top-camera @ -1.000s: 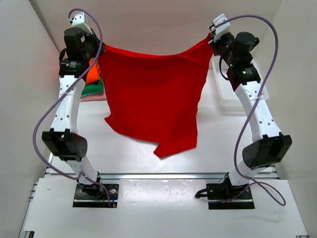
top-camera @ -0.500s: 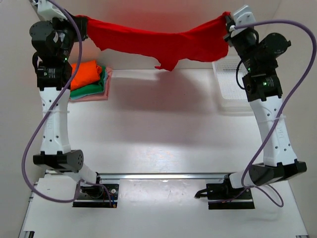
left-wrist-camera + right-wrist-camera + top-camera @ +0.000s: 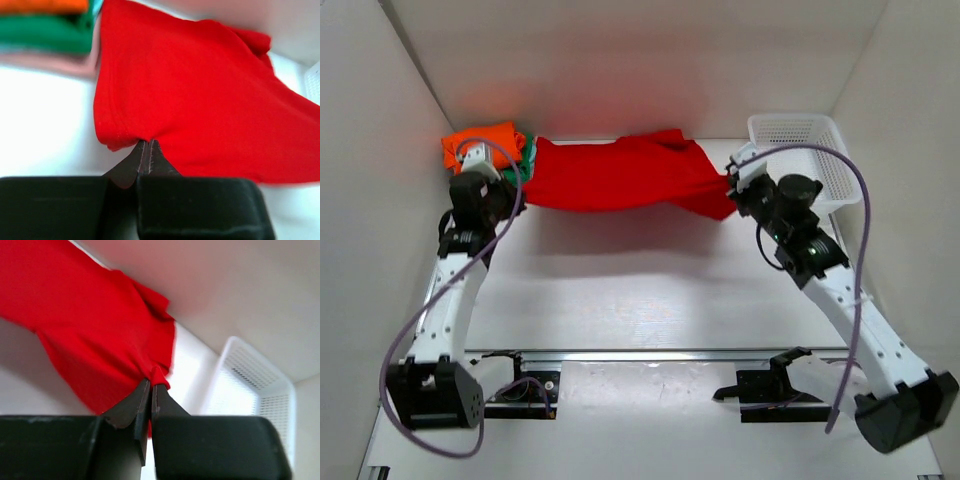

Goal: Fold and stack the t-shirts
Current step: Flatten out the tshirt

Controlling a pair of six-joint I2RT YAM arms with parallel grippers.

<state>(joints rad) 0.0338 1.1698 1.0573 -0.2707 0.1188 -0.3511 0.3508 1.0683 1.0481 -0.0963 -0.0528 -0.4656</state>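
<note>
The large red t-shirt (image 3: pixel 620 176) stretches across the back of the table between both arms, bunched into a long band low over the table. My left gripper (image 3: pixel 520 190) is shut on its left edge (image 3: pixel 130 135), the jaws pinched together on the hem. My right gripper (image 3: pixel 730 183) is shut on the shirt's right corner (image 3: pixel 159 375). Folded orange (image 3: pixel 480 143), green (image 3: pixel 45 37) and pale pink (image 3: pixel 50 62) t-shirts lie in a pile at the back left, just beyond the left gripper (image 3: pixel 145 145). The right gripper (image 3: pixel 151 384) is close to the basket.
A white mesh basket (image 3: pixel 798 150) stands at the back right, beside the right arm (image 3: pixel 820 270), and shows in the right wrist view too (image 3: pixel 250 385). White walls close in the table at the back and both sides. The arm bases and a rail (image 3: pixel 650 355) run along the near edge.
Both arms have swung down from holding the red shirt high in the air and now hold it low over the back of the table. Both grips stayed shut.
</note>
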